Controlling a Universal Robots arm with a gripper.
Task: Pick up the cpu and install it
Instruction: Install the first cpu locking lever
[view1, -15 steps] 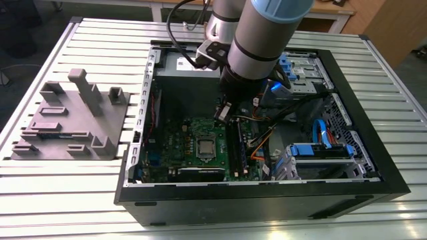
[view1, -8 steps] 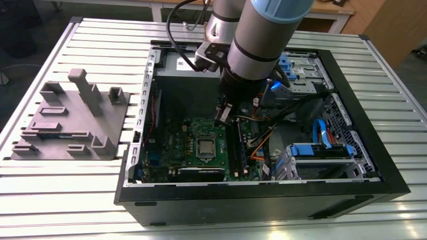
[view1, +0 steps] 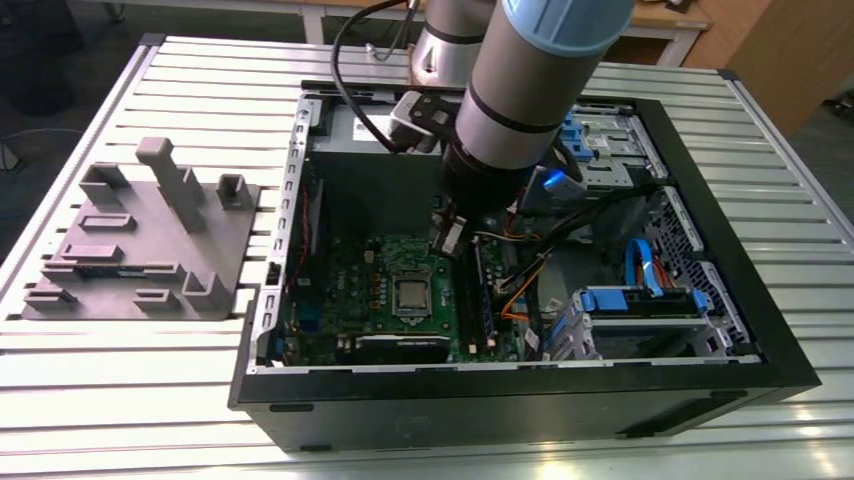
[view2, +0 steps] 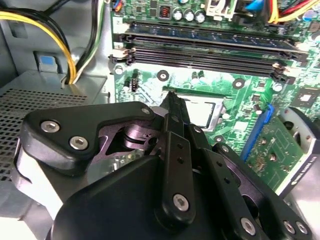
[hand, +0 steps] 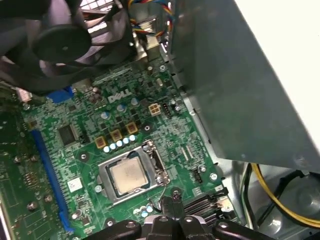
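Hanging over the open PC case (view1: 534, 390), the arm (view1: 514, 90) reaches down w/ its claw (view1: 451, 237) just above the green motherboard (view1: 400, 300). The cpu (view1: 411, 293) sits flat in the socket frame (hand: 131, 175) near the board's middle, silver top showing; in the first wrist view the cpu (hand: 129, 175) lies square inside the frame, apart from the claw (hand: 171, 204), whose tips appear beside the dark RAM slots (hand: 205, 202). In the second wrist view the claw (view2: 172, 102) fingers (view2: 175, 112) look pressed together to a narrow point, nothing between them, w/ the cpu (view2: 200, 112) partly seen just beyond and the RAM slots (view2: 200, 50) further on.

Case rests on a slatted metal surface (view1: 134, 400). On the exterior view's left, a grey fixture block (view1: 140, 240) w/ upright posts stands well apart from the case. Inside the case: blue drive brackets (view1: 641, 300) and orange/yellow cables (view1: 527, 280) toward the exterior view's right; yellow wires (view2: 55, 35) by the case wall in the second wrist view.
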